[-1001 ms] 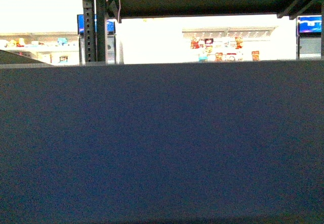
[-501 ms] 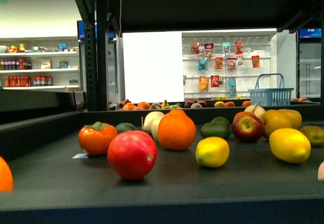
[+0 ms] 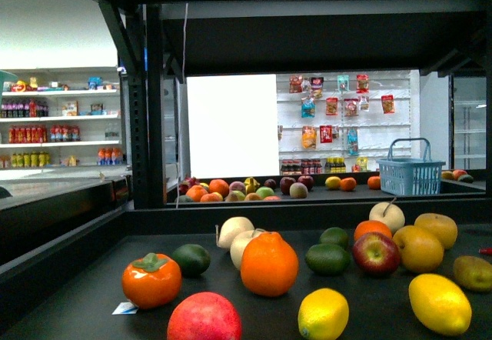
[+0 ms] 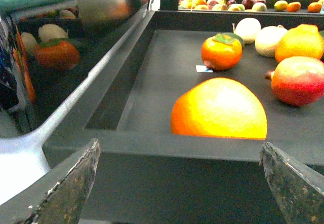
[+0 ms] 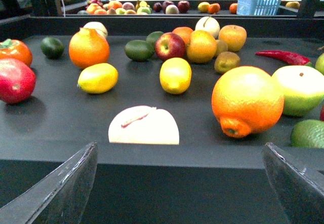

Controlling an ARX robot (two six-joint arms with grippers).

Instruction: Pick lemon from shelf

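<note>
Yellow lemon [image 5: 175,75] on shelf [image 5: 152,155], long axis toward right gripper [image 5: 179,148], fingers apart; left gripper [image 4: 179,147] likewise

The left claw [image 4: 180,144] and the right claw [image 5: 179,145] both stand wide open, each with its two dark, scuffed fingers [image 4: 66,183] splayed well apart, pointing roughly level toward the far side.

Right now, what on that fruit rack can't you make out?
Front view: the bottom edge cuts off the small bright-yellow lemon and round red fruit.
Left wrist view: the black tray's front lip hides the underside of the large orange fruit.
Right wrist view: it hides half the pale round fruit.
</note>
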